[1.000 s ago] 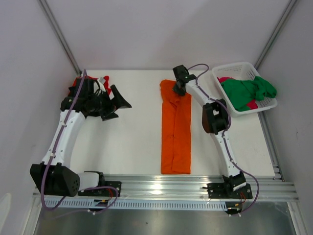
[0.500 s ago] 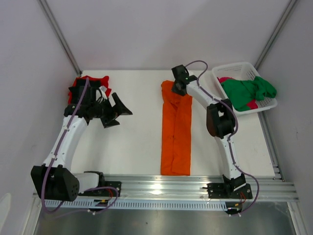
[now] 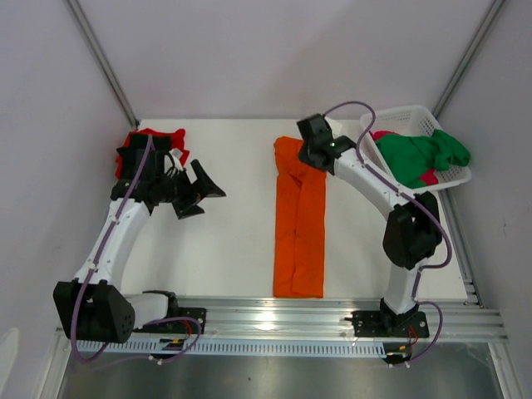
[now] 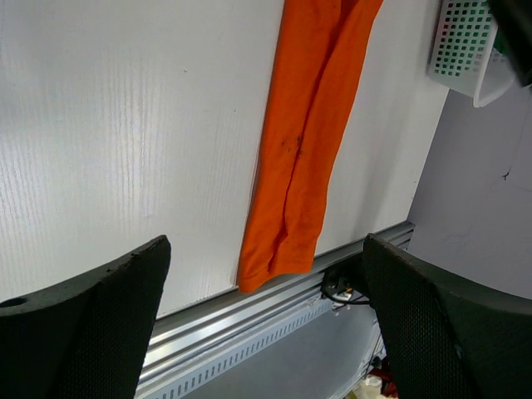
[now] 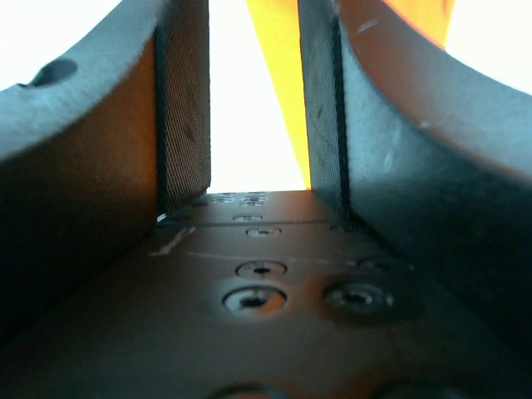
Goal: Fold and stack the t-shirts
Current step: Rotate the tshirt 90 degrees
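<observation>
R elbow swung right; jaws at orange tee (image 3: pixel 299 224) far edge

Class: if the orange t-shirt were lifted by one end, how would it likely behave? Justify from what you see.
Probably floppy: the orange t-shirt lies flat in a long folded strip with soft creases, so it should drape. Its layers look loose, so the fold may open. Likely light, being thin cloth.

the table (image 3: pixel 233 233) bears an orange t-shirt (image 3: pixel 299 224) by the right gripper (image 3: pixel 307 156), a red t-shirt (image 3: pixel 162 135) behind the left gripper (image 3: pixel 199 187), a basket (image 3: pixel 395 113) right of both.
</observation>
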Robot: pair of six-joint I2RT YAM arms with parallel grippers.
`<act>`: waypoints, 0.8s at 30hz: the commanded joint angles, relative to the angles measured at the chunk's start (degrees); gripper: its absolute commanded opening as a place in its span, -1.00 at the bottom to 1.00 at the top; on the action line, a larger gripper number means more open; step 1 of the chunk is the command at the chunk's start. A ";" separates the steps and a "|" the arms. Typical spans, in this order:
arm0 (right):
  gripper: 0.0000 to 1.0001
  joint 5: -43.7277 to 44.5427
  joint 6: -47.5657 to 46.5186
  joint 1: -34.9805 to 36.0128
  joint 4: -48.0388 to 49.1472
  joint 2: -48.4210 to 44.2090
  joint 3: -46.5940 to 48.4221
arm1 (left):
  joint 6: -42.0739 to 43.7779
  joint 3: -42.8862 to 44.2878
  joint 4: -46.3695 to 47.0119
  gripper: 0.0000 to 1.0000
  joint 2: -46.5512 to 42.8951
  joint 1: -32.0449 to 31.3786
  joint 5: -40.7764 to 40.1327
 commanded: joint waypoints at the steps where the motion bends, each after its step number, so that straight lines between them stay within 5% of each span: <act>1: -0.23 3.34 5.31 2.17 -1.83 -4.72 -12.21 | -0.24 -0.06 1.77 0.99 -1.41 0.30 1.27; 7: -0.24 0.44 8.30 6.74 0.73 -7.80 -26.12 | -0.24 0.64 1.86 0.99 -0.44 0.30 1.53; 24: -0.24 -1.85 9.71 11.31 0.20 -3.23 -24.56 | 0.81 4.68 -0.95 0.99 -1.49 0.30 -0.22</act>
